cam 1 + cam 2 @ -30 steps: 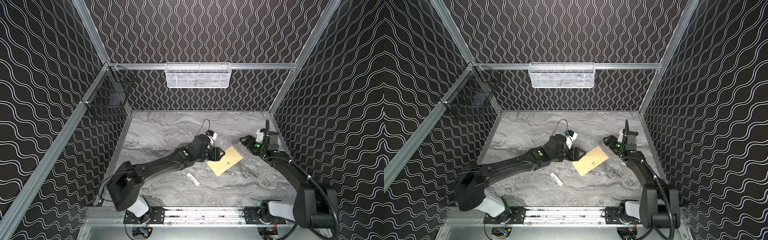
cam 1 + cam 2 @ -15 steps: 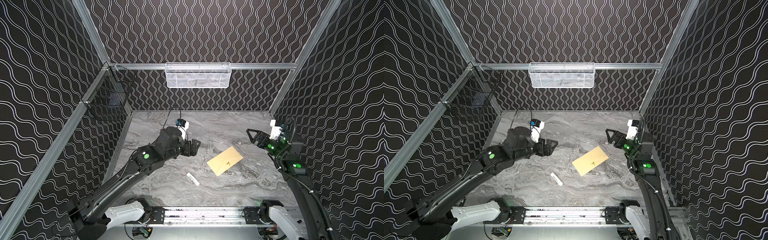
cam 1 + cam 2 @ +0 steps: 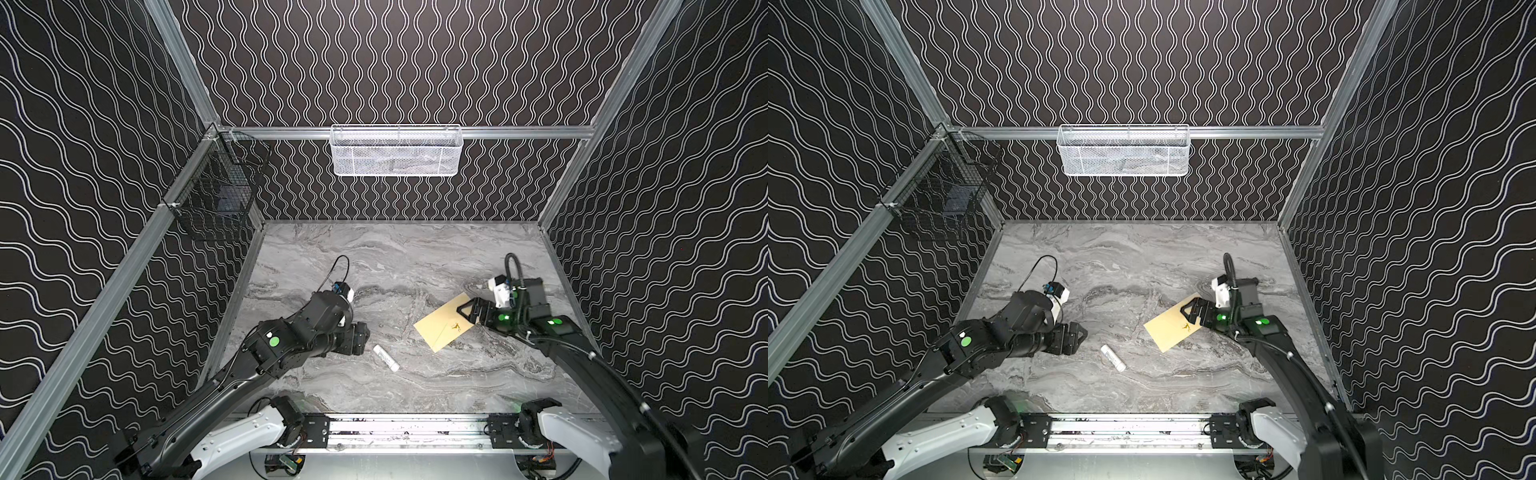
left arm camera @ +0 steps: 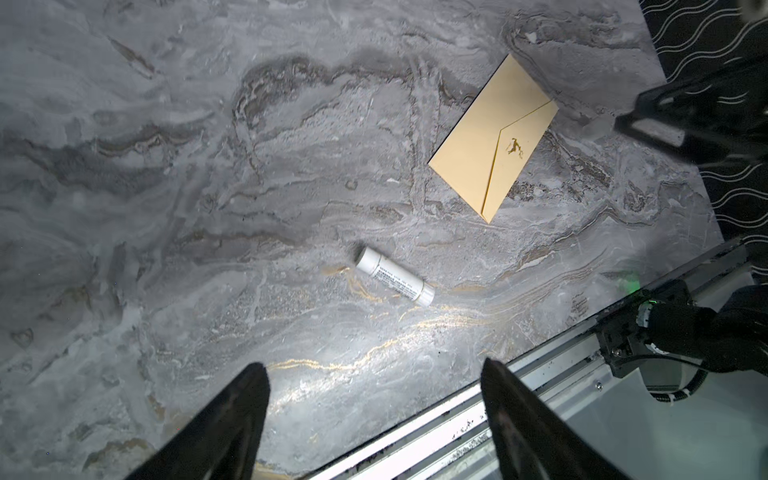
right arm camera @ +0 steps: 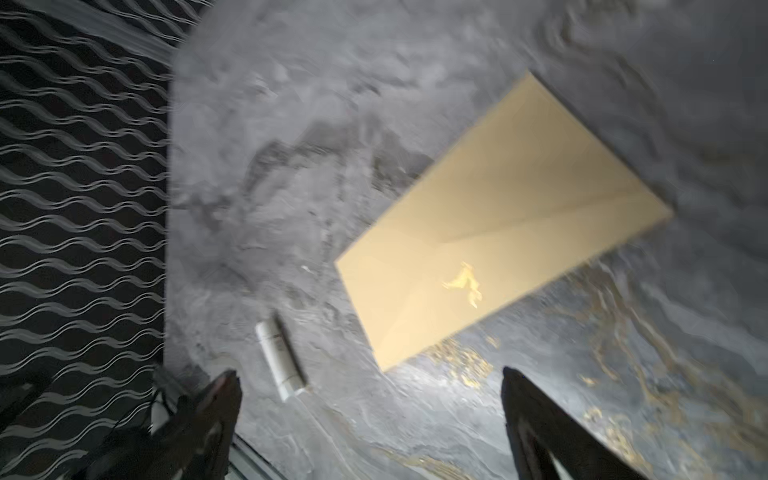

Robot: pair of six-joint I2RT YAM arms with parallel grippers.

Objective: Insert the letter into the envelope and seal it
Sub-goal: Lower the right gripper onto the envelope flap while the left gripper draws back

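Note:
The tan envelope (image 3: 444,328) (image 3: 1170,330) lies flat on the marble table, right of centre, its flap folded down and a small gold mark on it (image 4: 494,137) (image 5: 498,224). The letter is out of view. My right gripper (image 3: 466,313) (image 3: 1188,312) (image 5: 370,374) hangs open over the envelope's far right end, above it and empty. My left gripper (image 3: 360,338) (image 3: 1079,334) (image 4: 372,368) is open and empty too, well left of the envelope and above the table.
A small white tube (image 3: 385,357) (image 3: 1113,357) (image 4: 395,281) (image 5: 279,359) lies between the left gripper and the envelope. A white mesh basket (image 3: 397,151) hangs on the back wall, a black wire basket (image 3: 216,199) on the left wall. A metal rail (image 3: 407,428) runs along the front edge.
Both grippers opened wider. The left arm drew back to the left, away from the envelope's edge. The right arm lifted off, then came back over the envelope's right end.

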